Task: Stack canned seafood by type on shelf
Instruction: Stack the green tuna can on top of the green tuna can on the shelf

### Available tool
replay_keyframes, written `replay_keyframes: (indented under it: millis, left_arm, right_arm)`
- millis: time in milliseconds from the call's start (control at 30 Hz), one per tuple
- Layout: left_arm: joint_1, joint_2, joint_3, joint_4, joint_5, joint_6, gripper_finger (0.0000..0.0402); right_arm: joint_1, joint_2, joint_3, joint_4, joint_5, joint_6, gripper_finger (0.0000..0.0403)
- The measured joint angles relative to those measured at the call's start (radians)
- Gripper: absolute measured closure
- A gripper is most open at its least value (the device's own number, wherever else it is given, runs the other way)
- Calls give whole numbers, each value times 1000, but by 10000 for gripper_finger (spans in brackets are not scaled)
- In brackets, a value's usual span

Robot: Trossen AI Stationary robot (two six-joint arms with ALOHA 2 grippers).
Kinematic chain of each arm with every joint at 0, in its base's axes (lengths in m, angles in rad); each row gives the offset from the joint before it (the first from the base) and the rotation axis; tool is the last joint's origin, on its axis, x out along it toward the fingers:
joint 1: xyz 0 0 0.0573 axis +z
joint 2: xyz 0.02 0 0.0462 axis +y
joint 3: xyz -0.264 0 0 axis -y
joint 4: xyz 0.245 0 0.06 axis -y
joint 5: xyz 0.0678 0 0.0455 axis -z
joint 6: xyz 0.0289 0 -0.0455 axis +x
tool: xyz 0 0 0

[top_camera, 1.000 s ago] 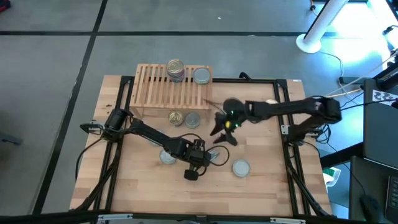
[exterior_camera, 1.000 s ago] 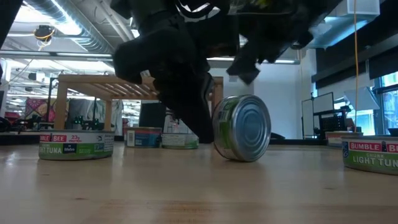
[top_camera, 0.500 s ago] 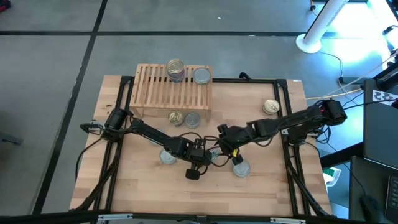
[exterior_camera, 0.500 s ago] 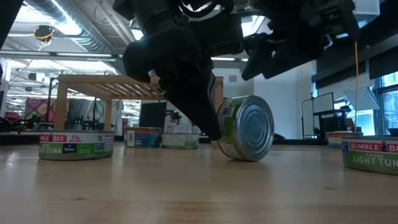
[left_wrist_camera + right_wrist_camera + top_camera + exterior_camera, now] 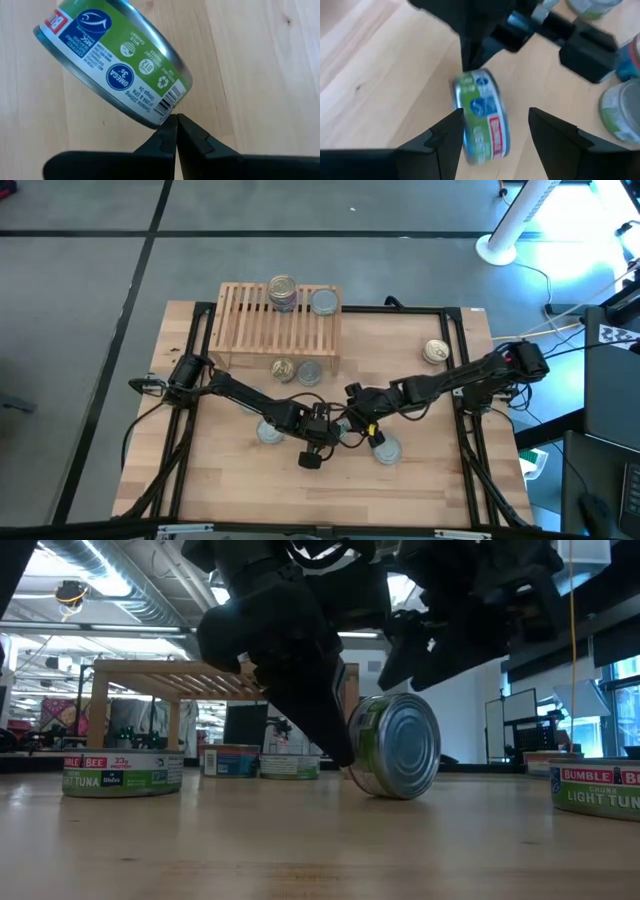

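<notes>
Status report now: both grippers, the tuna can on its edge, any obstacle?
Left gripper shut, tips against the tuna can. Can stands on its edge on the table. Right gripper open, lined up on the can, not yet gripping. Obstacle: left gripper right beside the can.

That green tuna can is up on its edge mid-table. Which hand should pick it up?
Right. The right hand is open with its fingers on either side of the tipped can. The left hand is shut, its tips only touching the can's rim.

The wooden counter (image 5: pixel 420 480) holds a slatted shelf (image 5: pixel 250 325) at its far side and several flat cans (image 5: pixel 435 352) lying around.
</notes>
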Motion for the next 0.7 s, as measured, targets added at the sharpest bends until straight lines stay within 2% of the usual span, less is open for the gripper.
replay_keyframes:
  millis: [167, 700]
  left_arm:
    - [0, 0, 0, -1, 0, 1, 396]
    - [0, 0, -2, -7, 1, -1, 396]
  right_arm:
    - [0, 0, 0, -9, -61, 1, 180]
    - [0, 60, 0, 4, -45, 0, 180]
